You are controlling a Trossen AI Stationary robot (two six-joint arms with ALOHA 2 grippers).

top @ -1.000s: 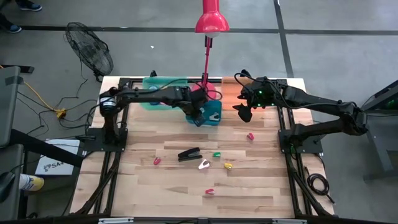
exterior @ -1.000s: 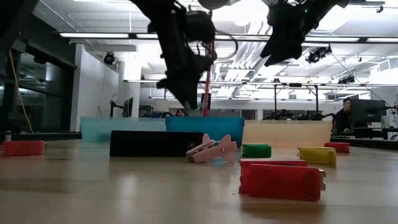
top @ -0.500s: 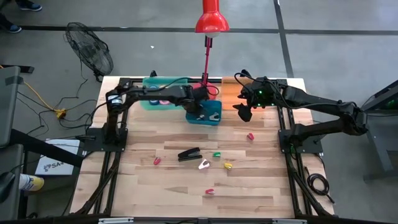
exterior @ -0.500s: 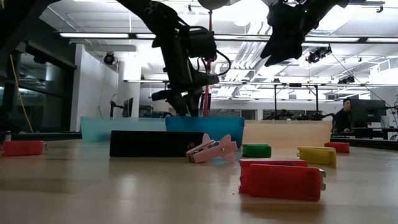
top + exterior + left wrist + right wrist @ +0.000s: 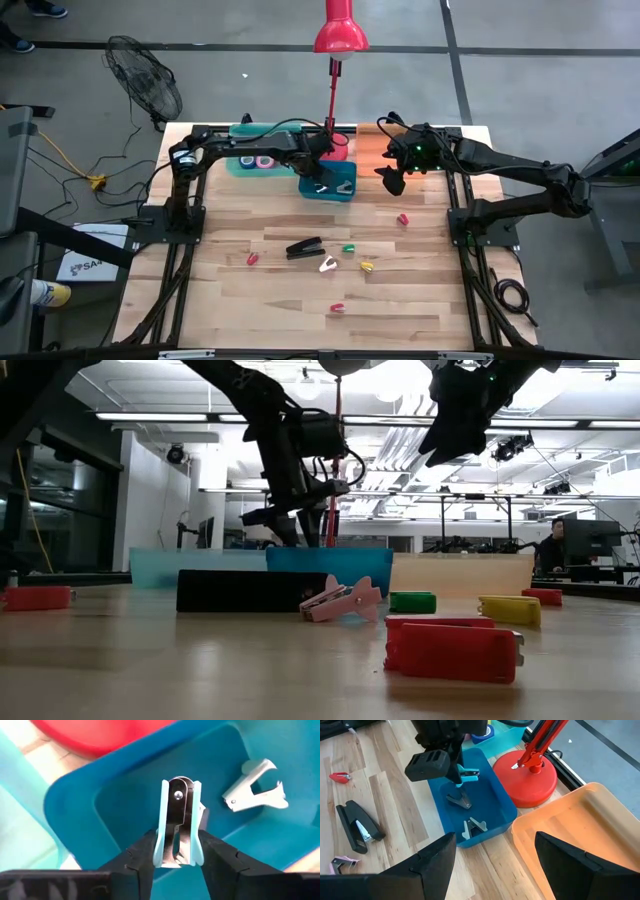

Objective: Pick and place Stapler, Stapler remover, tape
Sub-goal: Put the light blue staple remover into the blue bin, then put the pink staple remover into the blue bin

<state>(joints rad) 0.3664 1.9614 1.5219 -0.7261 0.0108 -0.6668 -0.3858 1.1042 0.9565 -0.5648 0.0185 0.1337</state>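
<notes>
My left gripper (image 5: 321,166) hangs over the blue bin (image 5: 343,192), shut on a light-blue staple remover (image 5: 178,822). It also shows from the right wrist view as the left gripper (image 5: 451,766). Two more removers, one (image 5: 459,800) and another (image 5: 474,827), lie on the bin's floor. The black stapler (image 5: 304,247) lies flat on the table. Tape rolls (image 5: 258,161) sit in the teal tray. My right gripper (image 5: 495,865) is open and holds nothing, hovering near the orange tray (image 5: 580,835). My left gripper pinches the light-blue staple remover between its two fingers, one finger (image 5: 142,855) on each light-blue side plate (image 5: 160,832). The riveted end (image 5: 178,795) sticks out beyond the fingertips. The remover is lifted clear above the blue bin's floor, with the fingers slanting down from the table's left.
Several small staple removers lie scattered on the wood: red (image 5: 252,259), pink (image 5: 328,265), green (image 5: 348,249), yellow (image 5: 367,267), red (image 5: 403,219), another (image 5: 337,308). A red lamp base (image 5: 532,782) stands behind the blue bin. Open wood lies toward the near edge.
My left gripper has moved a little toward the table's far edge over the blue bin. It has also tipped from a flatter slant to a steeper one. My right arm has kept still.
</notes>
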